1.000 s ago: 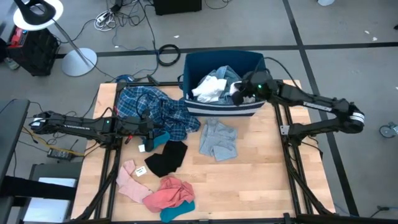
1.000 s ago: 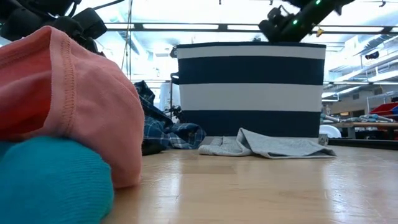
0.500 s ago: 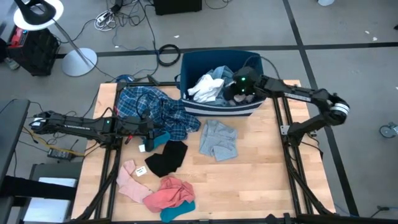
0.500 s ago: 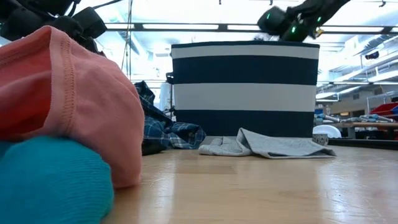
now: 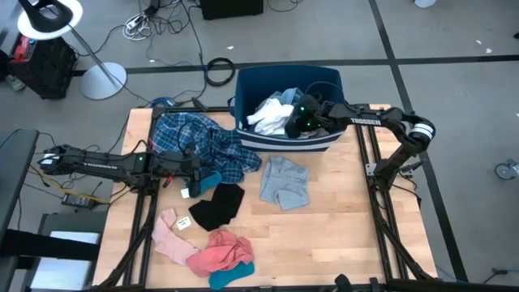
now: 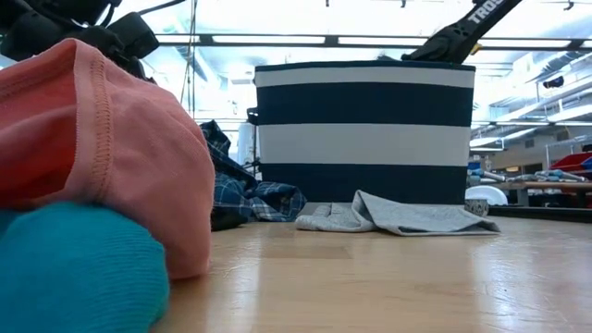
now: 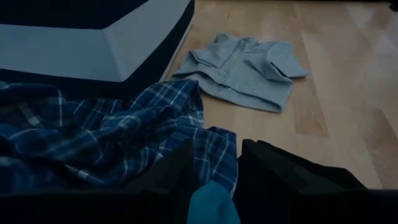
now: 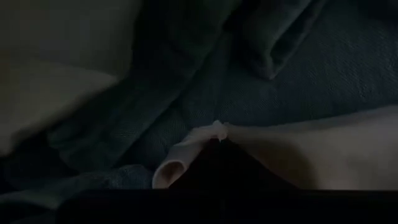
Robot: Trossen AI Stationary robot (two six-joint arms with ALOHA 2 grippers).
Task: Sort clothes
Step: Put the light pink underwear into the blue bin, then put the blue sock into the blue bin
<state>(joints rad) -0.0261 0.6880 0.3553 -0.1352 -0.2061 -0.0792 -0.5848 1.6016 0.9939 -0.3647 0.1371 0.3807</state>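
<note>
My left gripper [image 5: 195, 172] hangs at the table's left, part open above a teal sock [image 5: 209, 180] at the near edge of the blue plaid shirt [image 5: 195, 138]. My right gripper [image 5: 298, 118] is down inside the dark blue striped bin [image 5: 288, 144], among a white piece [image 5: 272, 115] and dark clothes. A light grey-blue garment [image 5: 284, 180] lies flat in front of the bin. A black piece [image 5: 217, 204], pink pieces [image 5: 220, 250] and a second teal piece [image 5: 223, 278] lie near the front. My left gripper has the teal sock's end [image 7: 211, 202] below its two fingers, seen in the left wrist view. The fingers lie about level, pointing toward the table's right. The sock rests on the table beside the plaid shirt [image 7: 93, 143].
The bin stands at the table's far middle and hides my right gripper in the low view [image 6: 365, 129]. Bare wood lies to the right of the grey-blue garment [image 7: 242, 68]. A pink piece [image 6: 102, 148] on a teal one [image 6: 74, 268] fills the low view's left.
My right gripper has moved toward the table's left, over the bin's right rim, and down among the clothes in the bin. The bin has slid a little toward the table's left.
</note>
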